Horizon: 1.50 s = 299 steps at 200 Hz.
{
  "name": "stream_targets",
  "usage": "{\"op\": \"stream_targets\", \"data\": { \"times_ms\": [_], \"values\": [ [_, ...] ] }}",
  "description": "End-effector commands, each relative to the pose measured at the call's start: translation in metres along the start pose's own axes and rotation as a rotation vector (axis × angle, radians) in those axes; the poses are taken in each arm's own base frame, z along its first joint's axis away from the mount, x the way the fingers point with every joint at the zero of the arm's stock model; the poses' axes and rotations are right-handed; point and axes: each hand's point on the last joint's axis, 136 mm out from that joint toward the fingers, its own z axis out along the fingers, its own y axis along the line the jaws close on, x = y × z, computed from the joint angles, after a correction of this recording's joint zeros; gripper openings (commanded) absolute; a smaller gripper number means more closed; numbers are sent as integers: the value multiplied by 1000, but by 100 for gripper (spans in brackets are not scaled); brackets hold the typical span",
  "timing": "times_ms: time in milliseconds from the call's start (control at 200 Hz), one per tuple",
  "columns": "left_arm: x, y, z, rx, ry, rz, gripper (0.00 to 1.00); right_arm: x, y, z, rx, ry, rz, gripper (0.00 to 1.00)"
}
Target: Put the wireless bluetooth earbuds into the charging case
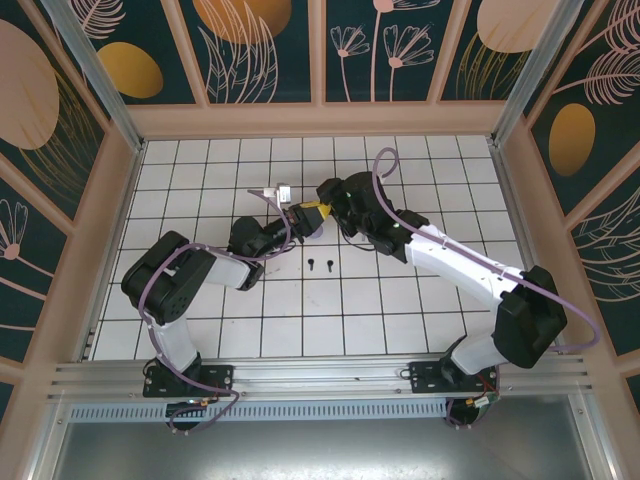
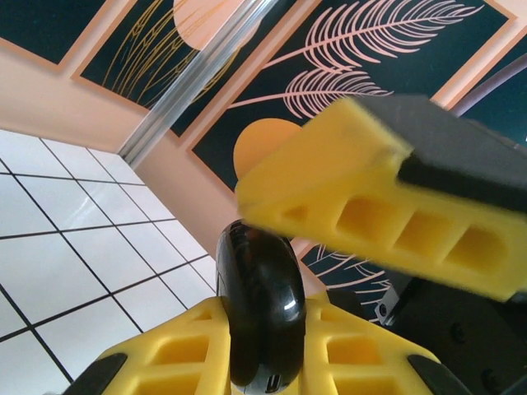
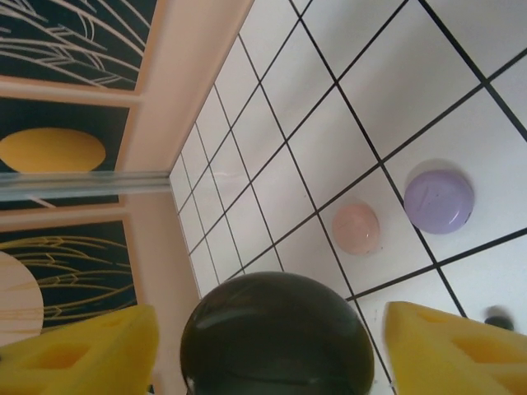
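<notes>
Fingers of the left gripper (image 2: pixel 263 341) are clamped on the black case (image 2: pixel 259 304), which stands on edge between the two yellow pads with its glossy rim turned up and is held clear of the tiles. Just above that case, one yellow finger (image 2: pixel 370 222) of the right gripper (image 3: pixel 272 350) hangs close over it without touching. From the right wrist the same black case shows as a dark dome sitting in the gap between that gripper's fingers, with a sliver of daylight on either side, so those jaws stand open around the case and grip nothing. On the tiles past the black case lie a pink case (image 3: pixel 356 228) and a lilac case (image 3: pixel 438 202), near each other but apart, both closed. From above, two black earbuds (image 1: pixel 320 264) lie side by side on the table (image 1: pixel 400 300) on the near side of the black case, towards the arm bases, a little apart from one another and touched by neither gripper. A small pale cluster (image 1: pixel 281 190) on the far side of the case is the camera bracket on my left wrist. The table is white with a black grid, and low peach-coloured walls (image 1: pixel 320 118) edge it. Above them rise dark teal panels (image 1: pixel 265 45) painted with feathers and orange discs.
</notes>
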Motion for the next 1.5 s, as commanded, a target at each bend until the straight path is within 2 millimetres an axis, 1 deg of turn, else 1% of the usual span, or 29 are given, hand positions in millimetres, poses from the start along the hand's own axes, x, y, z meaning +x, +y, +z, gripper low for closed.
{"op": "stream_targets", "data": {
  "times_ms": [0,65,160,275,345,375,385,405,430,485,581,681,706,711,721,821,931,1061,1236,1491],
  "values": [
    [-9,-10,2,33,-36,2,0,-23,30,-27,-100,-53,-5,80],
    [-9,-10,1,28,-34,-4,0,-33,29,-41,-109,-82,-27,81],
    [-6,-8,1,14,-18,-9,0,-46,18,-62,-117,-129,-58,82],
    [0,-7,3,8,28,-14,0,-61,-4,-83,-147,-171,-123,83],
    [4,-8,5,10,68,-11,0,-69,-20,-88,-160,-173,-194,83],
    [6,-9,5,16,86,-7,0,-64,-25,-89,-174,-158,-242,83],
    [7,-10,6,18,93,-5,0,-70,-30,-91,-175,-165,-255,83],
    [8,-11,6,20,107,-2,0,-70,-32,-92,-182,-160,-274,83],
    [10,-13,7,26,126,3,0,-70,-37,-93,-193,-150,-307,83],
    [13,-17,8,38,166,16,0,-66,-41,-97,-234,-126,-392,83],
    [19,-24,10,60,234,36,0,-51,-51,-101,-275,-78,-551,82],
    [31,-26,9,86,317,42,0,-38,-59,-103,-293,-40,-651,82],
    [34,-27,9,91,333,40,0,-35,-60,-104,-306,-31,-674,81],
    [30,-32,9,101,328,49,0,-34,-60,-104,-308,-29,-677,81],
    [28,-36,9,108,327,57,0,-32,-59,-105,-316,-24,-687,81],
    [31,-43,6,137,361,62,0,-19,-54,-110,-386,21,-750,81],
    [33,-52,4,178,383,60,0,-12,-50,-109,-425,58,-779,80],
    [32,-59,4,208,398,56,0,-9,-47,-103,-435,82,-789,79],
    [32,-64,4,229,408,56,0,-11,-41,-93,-431,96,-796,77],
    [31,-65,5,233,412,56,0,-11,-33,-84,-435,100,-800,76]
  ]
}}
